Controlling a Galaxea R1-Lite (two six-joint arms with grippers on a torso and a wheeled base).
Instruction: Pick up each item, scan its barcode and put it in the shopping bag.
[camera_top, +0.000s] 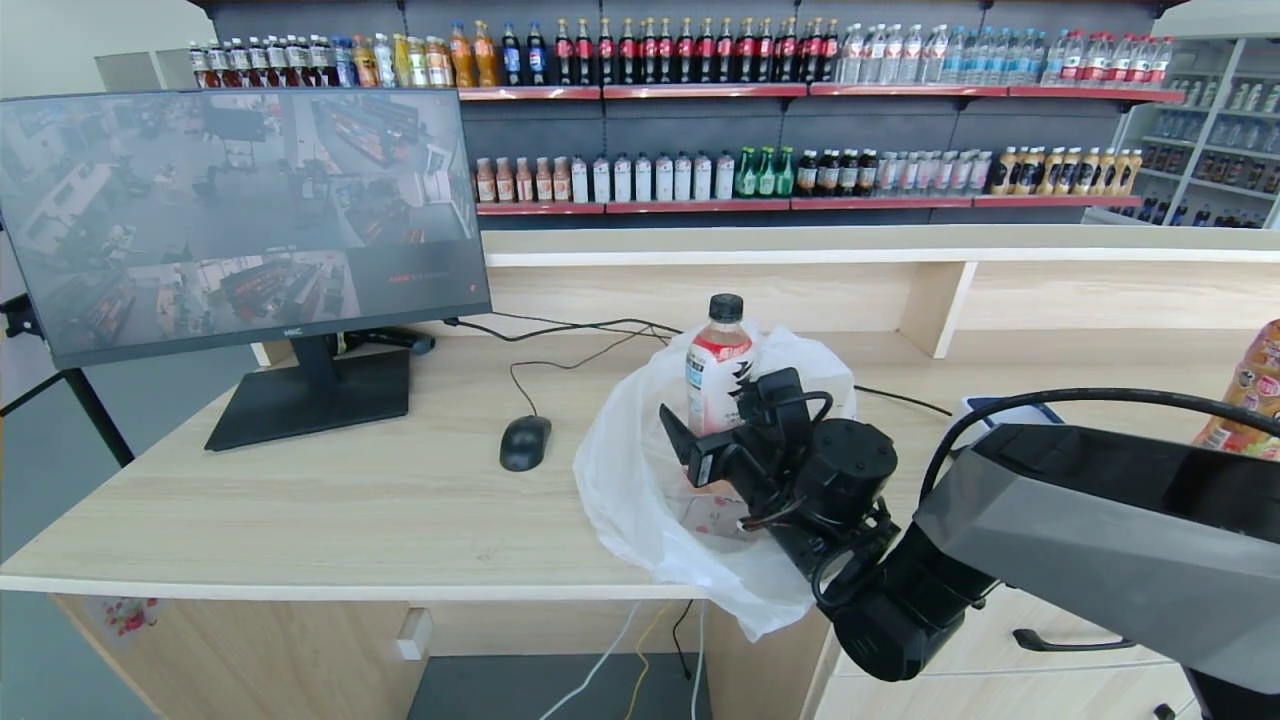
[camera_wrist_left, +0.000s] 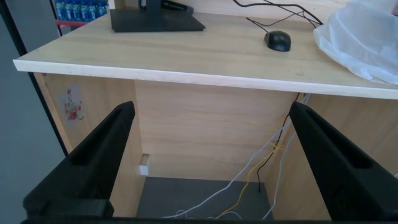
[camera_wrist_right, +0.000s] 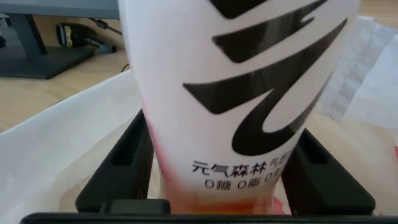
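Right claw (camera_top: 722, 425) opening around bottle (camera_top: 718, 365), pads on both sides of its lower body; in the right wrist view the claw (camera_wrist_right: 217, 177) shows black fingers (camera_wrist_right: 118, 168) flanking the white bottle (camera_wrist_right: 242, 81) with its black zigzag label. Bottle upright, black cap on top, in the mouth of the white plastic bag (camera_top: 620, 480); cannot tell if its base touches the bag floor. Bag sits on the bench (camera_top: 350, 500) near the front edge, one part drooping over it; something pale lies inside, too hidden to name. Mouse (camera_top: 524, 442) at 9 o'clock of the bag, just beside it, not touching. Monitor (camera_top: 240, 210) at 10 o'clock, well apart. Orange bottle (camera_top: 1245, 395) at 3 o'clock of the bag, at the far right. Drink shelves (camera_top: 800, 90) at 12 o'clock behind the bench. Left claw (camera_wrist_left: 211, 115) released, jaws wide apart, grasping nothing, low in front of the bench (camera_wrist_left: 186, 62), below its top; bag (camera_wrist_left: 360, 37) and mouse (camera_wrist_left: 278, 41) show above.
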